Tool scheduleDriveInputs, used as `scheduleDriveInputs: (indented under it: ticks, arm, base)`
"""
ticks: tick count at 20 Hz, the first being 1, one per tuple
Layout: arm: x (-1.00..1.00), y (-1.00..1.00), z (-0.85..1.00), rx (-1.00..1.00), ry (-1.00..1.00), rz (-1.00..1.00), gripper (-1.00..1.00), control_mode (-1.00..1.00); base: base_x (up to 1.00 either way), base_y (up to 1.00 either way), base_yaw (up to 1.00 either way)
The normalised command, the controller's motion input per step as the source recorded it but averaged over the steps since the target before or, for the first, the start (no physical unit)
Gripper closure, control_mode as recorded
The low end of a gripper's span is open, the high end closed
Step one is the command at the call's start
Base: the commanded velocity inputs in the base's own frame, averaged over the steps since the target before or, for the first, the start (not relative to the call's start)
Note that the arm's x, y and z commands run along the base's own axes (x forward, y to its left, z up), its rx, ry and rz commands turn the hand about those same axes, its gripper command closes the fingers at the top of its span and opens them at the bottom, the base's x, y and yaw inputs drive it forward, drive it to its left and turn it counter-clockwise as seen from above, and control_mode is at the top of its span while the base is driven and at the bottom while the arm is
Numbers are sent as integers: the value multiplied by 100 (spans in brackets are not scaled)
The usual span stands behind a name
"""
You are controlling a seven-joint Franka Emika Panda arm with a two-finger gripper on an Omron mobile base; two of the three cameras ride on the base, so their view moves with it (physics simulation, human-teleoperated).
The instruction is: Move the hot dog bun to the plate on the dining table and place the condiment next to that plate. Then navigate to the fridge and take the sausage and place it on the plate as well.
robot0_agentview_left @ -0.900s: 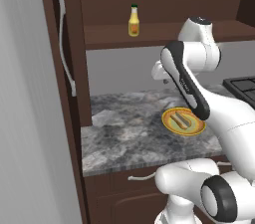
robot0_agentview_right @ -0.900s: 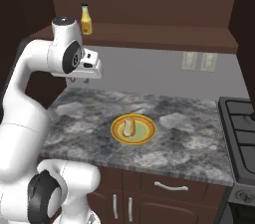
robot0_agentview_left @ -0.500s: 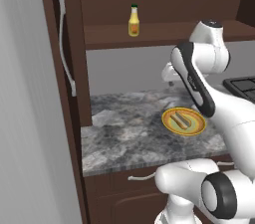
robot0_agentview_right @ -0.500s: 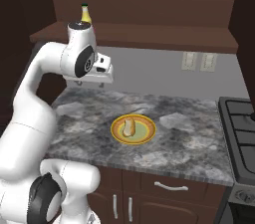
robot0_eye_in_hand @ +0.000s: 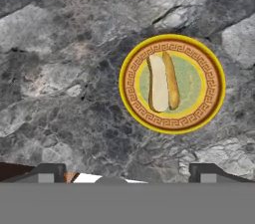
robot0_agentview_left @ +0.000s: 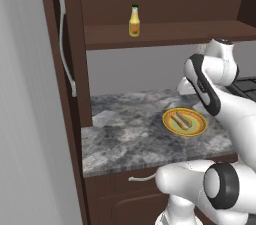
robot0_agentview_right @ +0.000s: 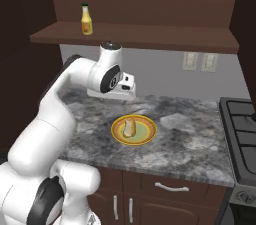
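The grey marble table [robot0_eye_in_hand: 60,68] carried a yellow plate [robot0_eye_in_hand: 172,44], bun [robot0_eye_in_hand: 159,83] lying in it, right of centre; empty jaws stood apart at the bottom.

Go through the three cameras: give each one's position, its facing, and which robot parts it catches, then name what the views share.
Left base view: behind the arm on its left, facing the counter; arm at lower right.
Right base view: behind on its right, facing the same counter; arm at lower left, gripper above the plate.
Hand view: on the hand, looking down; fingertips at the bottom.
All share the plate with the bun; both base views share the condiment bottle.
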Motion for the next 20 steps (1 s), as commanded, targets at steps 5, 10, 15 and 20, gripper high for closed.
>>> scheduleDriveInputs:
  ticks: [5, 10, 15, 20]
  arm:
    - [16, -42, -73, 0, 9, 0, -100, -100]
    - [23, -25, -60, 0, 6, 0, -100, -100]
    - [33, -5, -37, 0, 5, 0, -100, -100]
    - [43, 0, -29, 0, 9, 0, -100, -100]
  base:
    - [0, 0, 0]
    - [0, 0, 0]
    - [0, 0, 0]
    - [0, 0, 0]
